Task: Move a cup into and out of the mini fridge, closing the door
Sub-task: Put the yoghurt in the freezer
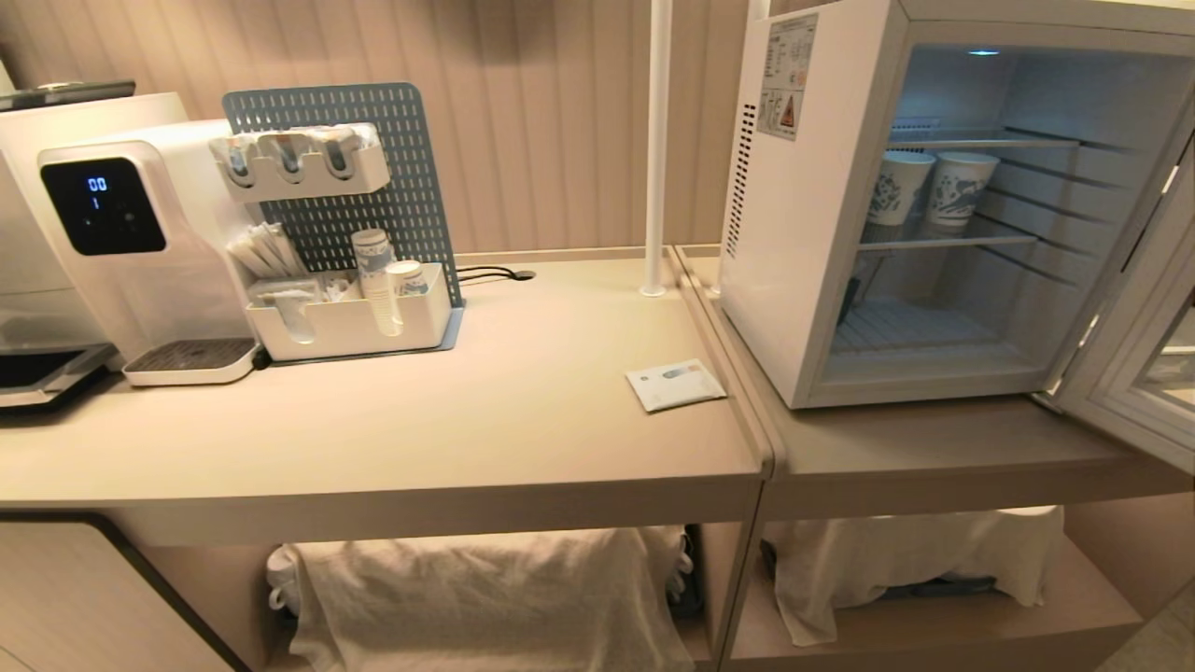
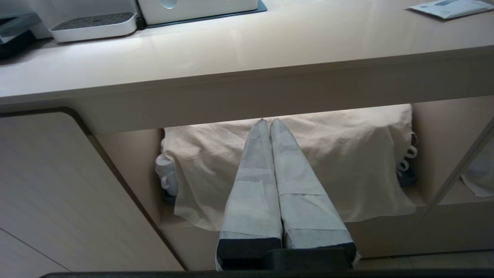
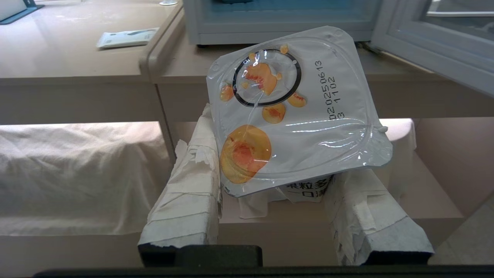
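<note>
The cup (image 3: 293,112), a squat white yogurt cup with orange fruit marks on its square foil lid, sits tilted between the taped fingers (image 3: 185,200) of my right gripper (image 3: 289,162), which is shut on it, low in front of the counter. The mini fridge (image 1: 803,233) stands on the right counter with its door (image 1: 1134,373) swung open to the right; its bottom edge (image 3: 278,27) and the door (image 3: 436,50) also show in the right wrist view. My left gripper (image 2: 269,121) is shut and empty, below the counter edge. Neither arm shows in the head view.
Two tall patterned paper cups (image 1: 901,187) stand on the fridge's middle wire shelf. A water dispenser (image 1: 121,243) and a pegboard organizer (image 1: 345,317) sit at the left. A flat white packet (image 1: 674,385) lies near the counter seam. Cloth-covered items (image 1: 485,597) fill the lower shelves.
</note>
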